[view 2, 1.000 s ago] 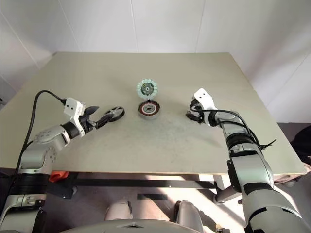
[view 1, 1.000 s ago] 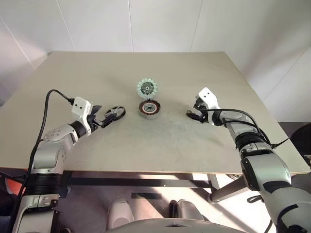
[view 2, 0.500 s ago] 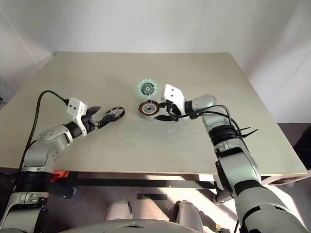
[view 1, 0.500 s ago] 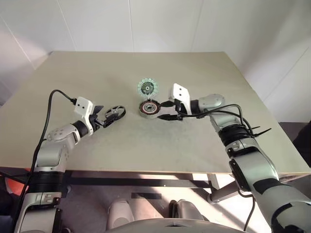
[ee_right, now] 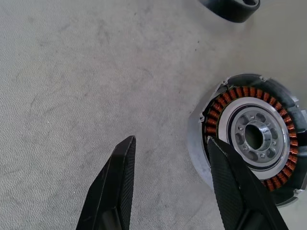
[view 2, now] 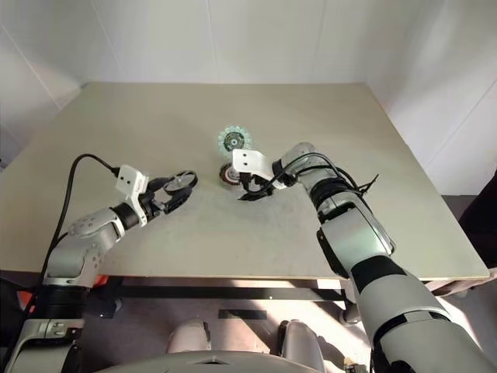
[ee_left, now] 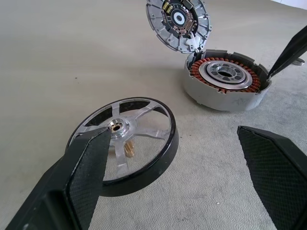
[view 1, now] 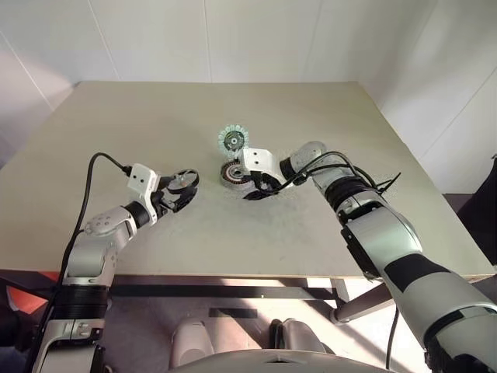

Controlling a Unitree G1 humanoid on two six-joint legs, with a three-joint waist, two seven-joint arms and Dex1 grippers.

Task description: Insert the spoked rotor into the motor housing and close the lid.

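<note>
**Black fingers spread at rotor and housing**

Black and wide apart, the left gripper (ee_left: 172, 177) straddles the spoked rotor (ee_left: 125, 138), which lies flat on the beige table (view 1: 155, 124) at the centre left of the head view; one pad overlaps its rim. At the centre, the right gripper (ee_right: 168, 187) hangs parted over the near edge of the motor housing (ee_right: 254, 136). Just behind it, the lid (view 1: 233, 139) stands tilted open.
</note>
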